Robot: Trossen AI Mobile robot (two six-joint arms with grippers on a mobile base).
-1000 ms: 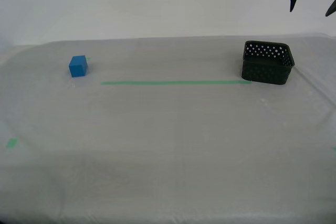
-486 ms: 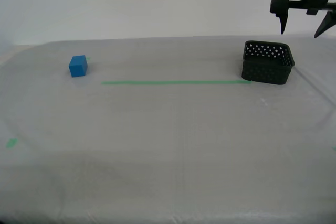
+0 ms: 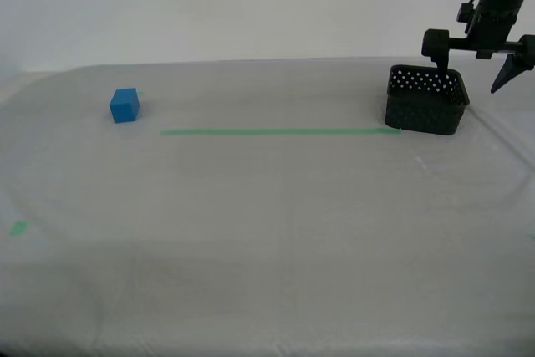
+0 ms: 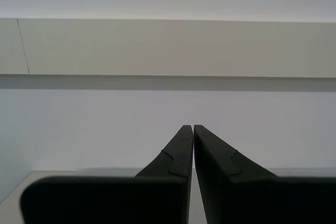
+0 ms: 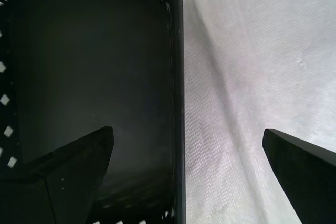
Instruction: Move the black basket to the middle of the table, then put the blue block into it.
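The black basket [image 3: 424, 102] stands on the table [image 3: 267, 215] at the exterior view's right, at the end of the green tape line [image 3: 280, 131]. My first gripper [image 3: 466, 75] hangs open just above the basket's right rim in the exterior view. In the first wrist view the basket [image 5: 89, 66] fills one half, and my first gripper [image 5: 187, 130] straddles its wall, one finger over the inside and one over the cloth. The blue block [image 3: 124, 105] sits far off at the exterior view's left. My second gripper [image 4: 193, 126] is shut on nothing, facing a wall.
A small green tape bit [image 3: 17, 227] lies near the table's edge at the exterior view's left. A pale wall [image 3: 251, 14] runs behind the table. Whitish cloth stretches between the block and the basket.
My first gripper has come down from the exterior view's upper right toward the basket's rim, staying open. The basket and the block have not moved.
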